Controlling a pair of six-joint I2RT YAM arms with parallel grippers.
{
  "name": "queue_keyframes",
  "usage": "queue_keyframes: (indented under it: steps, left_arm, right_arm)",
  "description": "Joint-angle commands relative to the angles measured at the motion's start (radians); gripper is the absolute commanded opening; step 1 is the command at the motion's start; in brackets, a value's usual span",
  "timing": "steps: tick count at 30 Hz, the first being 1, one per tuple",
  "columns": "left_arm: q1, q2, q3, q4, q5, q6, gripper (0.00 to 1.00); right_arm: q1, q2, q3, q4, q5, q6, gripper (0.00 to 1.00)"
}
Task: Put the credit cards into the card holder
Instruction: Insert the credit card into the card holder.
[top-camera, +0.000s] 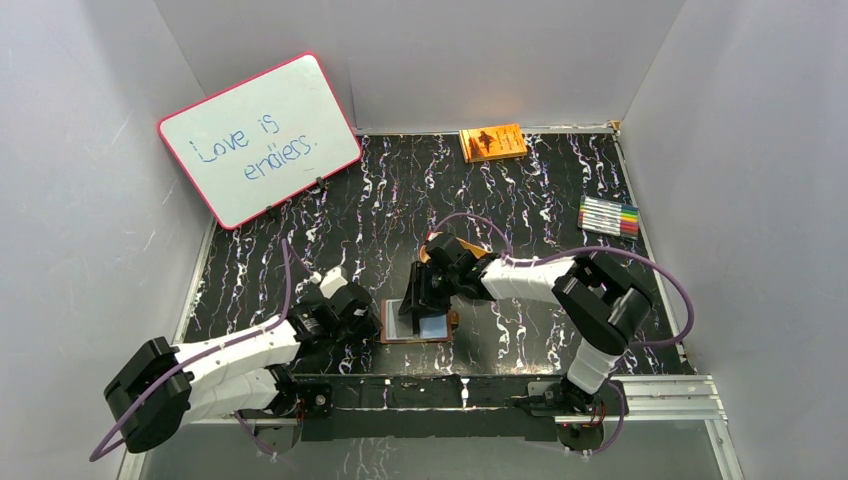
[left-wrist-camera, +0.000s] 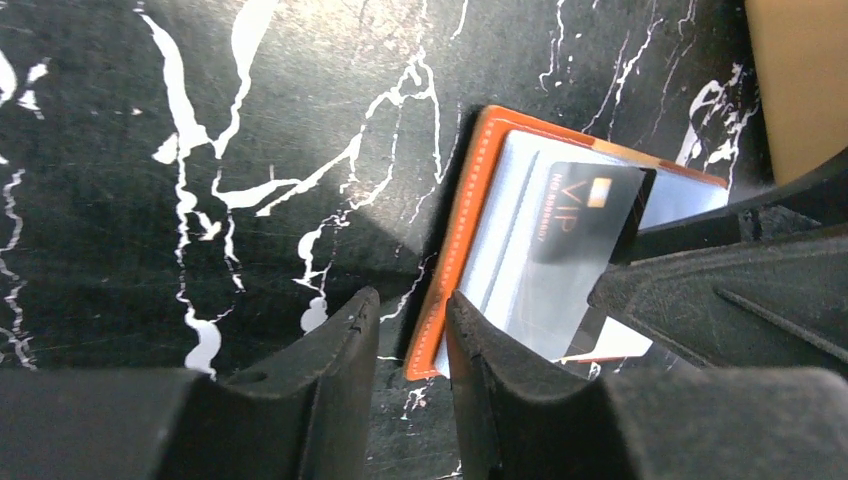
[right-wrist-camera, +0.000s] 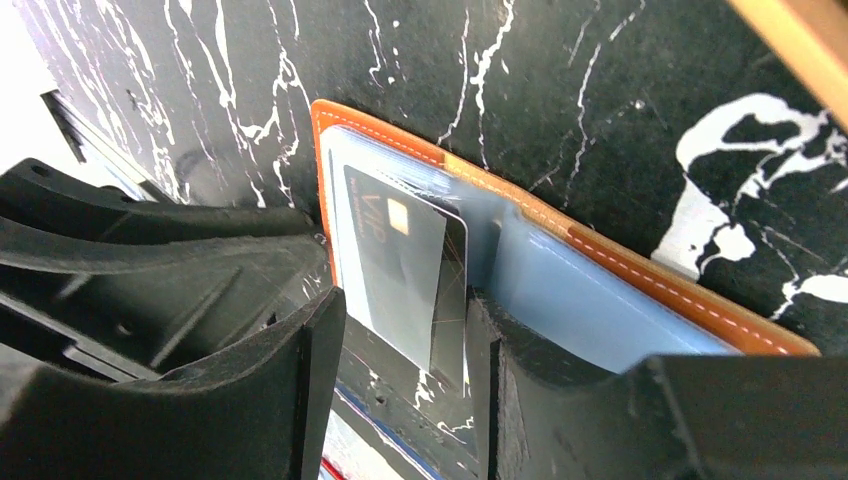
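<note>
The card holder (top-camera: 440, 328) lies open on the black marbled table, an orange-brown leather rim (left-wrist-camera: 470, 230) round pale blue plastic sleeves (right-wrist-camera: 600, 300). A dark grey credit card (left-wrist-camera: 585, 215) marked VIP sits partly inside a sleeve, its near end sticking out (right-wrist-camera: 400, 265). My right gripper (right-wrist-camera: 405, 300) is open, and that free end lies loose between its fingers. My left gripper (left-wrist-camera: 410, 300) is nearly closed astride the holder's left rim, one finger (left-wrist-camera: 500, 360) resting on the sleeve.
A tan tray (top-camera: 432, 246) sits just behind the right wrist. An orange book (top-camera: 493, 142) lies at the back wall, a pack of markers (top-camera: 609, 216) at the right, and a whiteboard (top-camera: 260, 140) leans at the back left.
</note>
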Motion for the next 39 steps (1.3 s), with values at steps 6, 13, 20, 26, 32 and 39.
queue_keyframes:
  steps: [6,13,20,26,32,39]
  left_arm:
    - [-0.004,0.024,-0.057,0.017,0.086,0.033,0.17]
    - [-0.003,0.003,-0.062,0.003,0.071,0.025,0.09]
    - [-0.004,-0.012,-0.077,0.022,0.074,0.017,0.03]
    - [-0.003,-0.002,-0.072,0.030,0.069,0.021,0.00]
    - [-0.004,0.001,-0.059,0.014,0.048,0.027,0.00]
    - [-0.005,-0.052,-0.035,-0.066,0.004,0.050,0.04]
  right_arm:
    - [0.003,0.043,0.079,0.000,-0.003,0.075,0.54]
    - [0.021,0.076,0.096,0.031,-0.028,0.076,0.53]
    - [0.047,0.110,0.143,0.011,-0.046,0.051,0.53]
    - [0.062,0.111,0.164,-0.023,-0.046,0.035,0.52]
    - [0.072,0.094,0.183,-0.099,-0.017,0.012,0.53]
    - [0.071,0.009,0.180,-0.243,0.095,-0.036,0.57]
